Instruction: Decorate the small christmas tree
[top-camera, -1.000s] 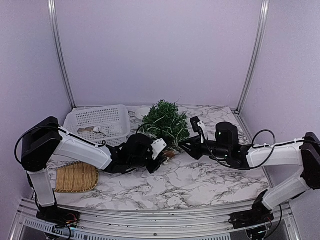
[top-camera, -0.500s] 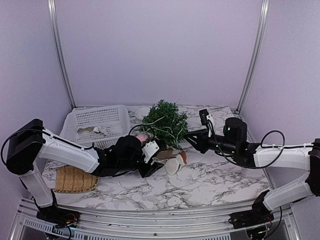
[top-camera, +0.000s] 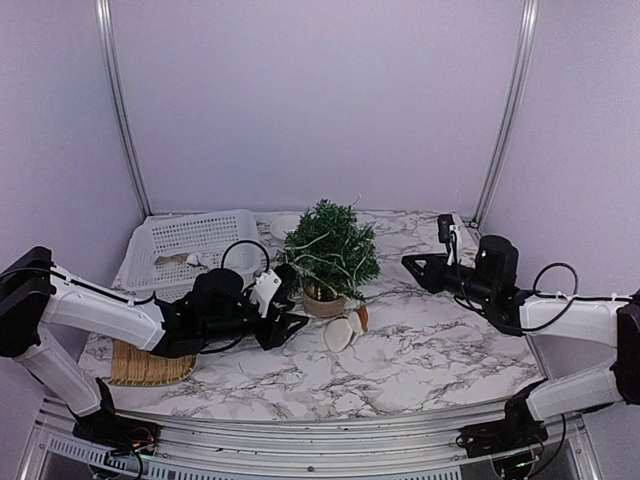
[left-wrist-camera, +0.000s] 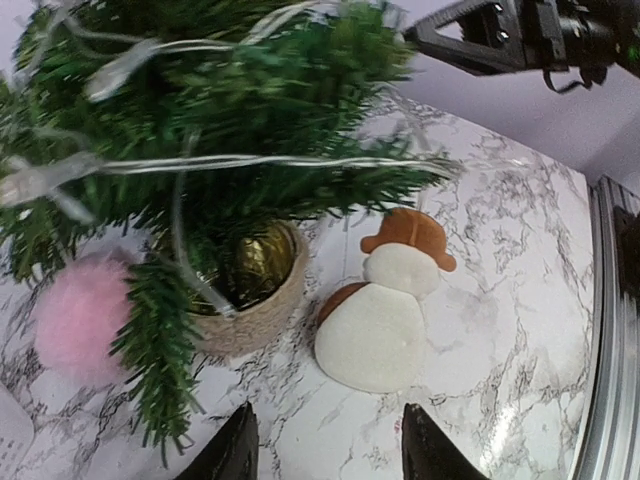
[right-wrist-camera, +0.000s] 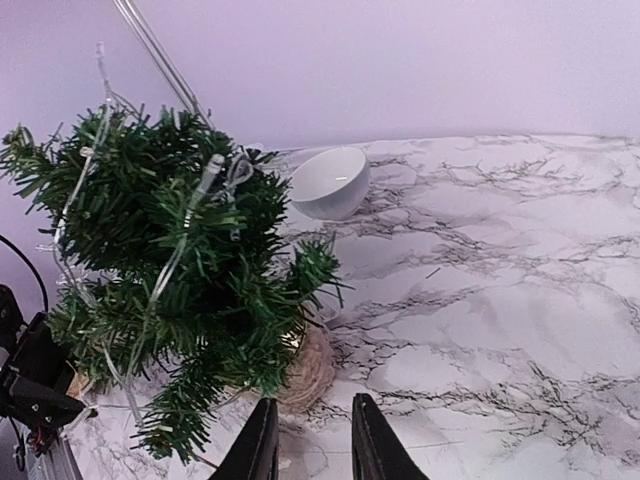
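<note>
Op: Both arms have drawn back from the small christmas tree (top-camera: 328, 250) over the last second. It stood upright between them then and still does now. Snowman ornament (left-wrist-camera: 385, 320), unseen at first, lies out on the table.

Log: Noted. Tree position?

Op: Middle of the marble table (top-camera: 430, 350), toward the back, in its woven pot (left-wrist-camera: 260, 325). Clear light string (left-wrist-camera: 300, 160) draped over the branches. Pink pom-pom (left-wrist-camera: 80, 315) low at the pot's side; hung or resting, cannot tell.

Log: Snowman?

Op: Flat on the marble, just beside the pot, cream body, brown hat. Contact with the pot: cannot tell.

Log: Grippers?

Op: Left gripper (left-wrist-camera: 328, 452) low, near the pot, fingers apart, nothing between them. Right gripper (right-wrist-camera: 312, 445) off to the tree's right, well apart from it, fingers with a narrow gap, holding nothing.

Log: Surroundings?

Op: White bowl (right-wrist-camera: 330, 182) behind the tree. White slotted basket (top-camera: 195, 240) to its left, small items inside. Woven tray (top-camera: 150, 365) at front left, partly under the left arm.
</note>
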